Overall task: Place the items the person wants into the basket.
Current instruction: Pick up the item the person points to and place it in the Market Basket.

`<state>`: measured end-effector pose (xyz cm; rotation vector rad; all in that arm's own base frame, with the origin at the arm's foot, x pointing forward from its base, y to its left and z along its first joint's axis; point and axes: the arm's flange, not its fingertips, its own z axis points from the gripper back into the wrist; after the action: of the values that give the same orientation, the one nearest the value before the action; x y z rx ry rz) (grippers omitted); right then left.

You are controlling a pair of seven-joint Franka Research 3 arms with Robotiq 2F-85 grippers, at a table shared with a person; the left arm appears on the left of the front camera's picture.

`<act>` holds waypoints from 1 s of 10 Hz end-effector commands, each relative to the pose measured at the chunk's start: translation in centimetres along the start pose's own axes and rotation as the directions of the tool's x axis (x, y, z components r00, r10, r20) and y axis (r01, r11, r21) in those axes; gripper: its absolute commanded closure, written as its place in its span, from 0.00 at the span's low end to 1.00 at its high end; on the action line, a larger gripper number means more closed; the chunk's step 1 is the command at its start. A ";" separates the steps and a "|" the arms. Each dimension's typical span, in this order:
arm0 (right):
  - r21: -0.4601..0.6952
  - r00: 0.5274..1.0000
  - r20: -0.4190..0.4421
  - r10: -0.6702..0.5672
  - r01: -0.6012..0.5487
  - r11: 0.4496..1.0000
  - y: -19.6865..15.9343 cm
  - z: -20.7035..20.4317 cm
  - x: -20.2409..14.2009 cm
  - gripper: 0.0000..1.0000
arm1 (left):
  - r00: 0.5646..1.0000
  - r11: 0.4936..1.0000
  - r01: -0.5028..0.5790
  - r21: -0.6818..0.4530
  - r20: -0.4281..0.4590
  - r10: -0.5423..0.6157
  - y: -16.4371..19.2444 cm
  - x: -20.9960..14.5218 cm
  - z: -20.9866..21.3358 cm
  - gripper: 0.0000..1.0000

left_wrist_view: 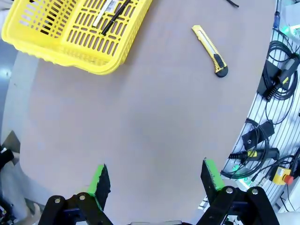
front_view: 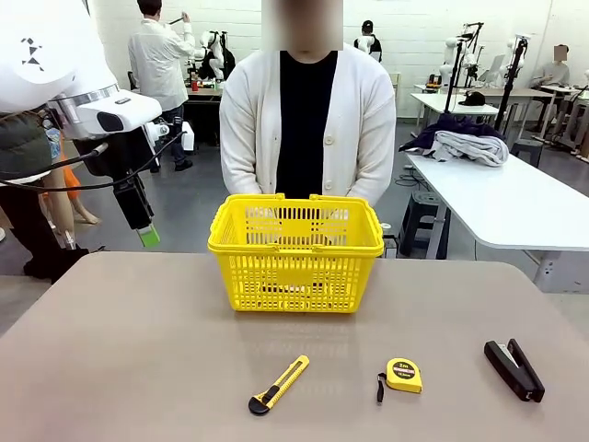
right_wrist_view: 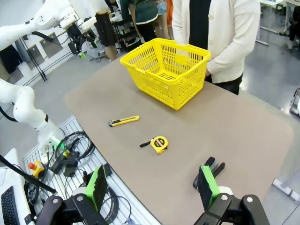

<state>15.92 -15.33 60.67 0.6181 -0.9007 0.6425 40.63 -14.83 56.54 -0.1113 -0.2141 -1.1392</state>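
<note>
The yellow lattice basket [front_view: 294,253] stands at the table's far middle, in front of the person [front_view: 306,120] in a white cardigan. In the left wrist view the basket [left_wrist_view: 70,33] holds a slim black pen [left_wrist_view: 115,18] and a white marker [left_wrist_view: 102,15]. The round yellow-and-black tape measure [front_view: 403,375] lies on the near table, also seen from the right wrist [right_wrist_view: 159,144]. My left gripper [front_view: 147,237] hangs open above the table's far left corner, its jaws [left_wrist_view: 155,178] wide over bare tabletop. My right gripper [right_wrist_view: 152,187] is open, high over the near right edge.
A yellow-and-black utility knife [front_view: 278,384] lies left of the tape measure, and a black stapler [front_view: 513,368] lies near the right edge. Cables and boxes [left_wrist_view: 267,140] sit on a rack beside the table. Another white table [front_view: 515,203] stands at the right.
</note>
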 end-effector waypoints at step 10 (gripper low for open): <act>0.015 1.000 0.007 0.011 -0.011 1.000 0.0 -0.1 0.0 0.00 | 0.994 0.996 0.082 -0.043 0.074 -0.079 1.1 -2.3 1.2 0.00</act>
<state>15.92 -15.33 60.67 0.6182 -0.9008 0.6424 40.71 -14.22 56.76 -0.1218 -0.2254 -1.1598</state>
